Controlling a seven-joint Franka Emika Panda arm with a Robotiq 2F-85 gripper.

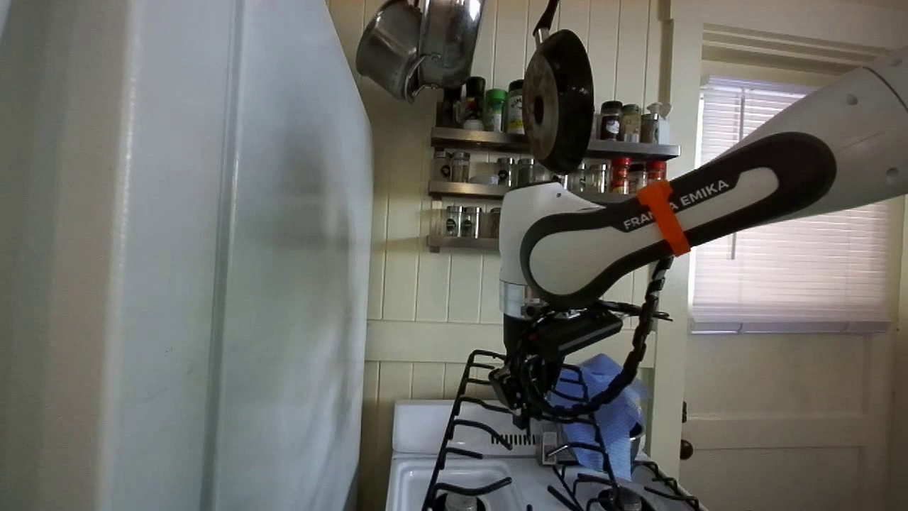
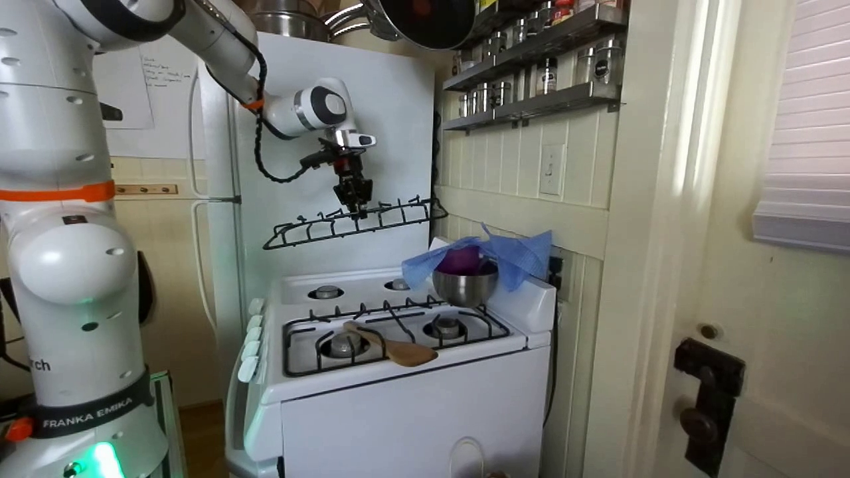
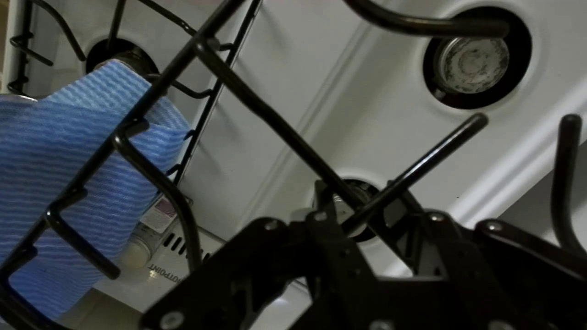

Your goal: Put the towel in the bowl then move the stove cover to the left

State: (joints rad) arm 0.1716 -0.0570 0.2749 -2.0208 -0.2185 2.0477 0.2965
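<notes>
While the nearly closed gripper pinched the stove grate by one bar, lowering it probably called for levelling, then squaring to the stovetop edge beside the refrigerator. Glossy black, pronged, the grate hung aslant above that side; the blue towel draped the metal bowl.

The arm is bent, its gripper pointing downward and clamped in a hold.

In an exterior view, my white arm wears 2 orange straps and a black cable, its base glowing green at 8 o'clock. My shadowed gripper seems black, its screws silvery.
</notes>
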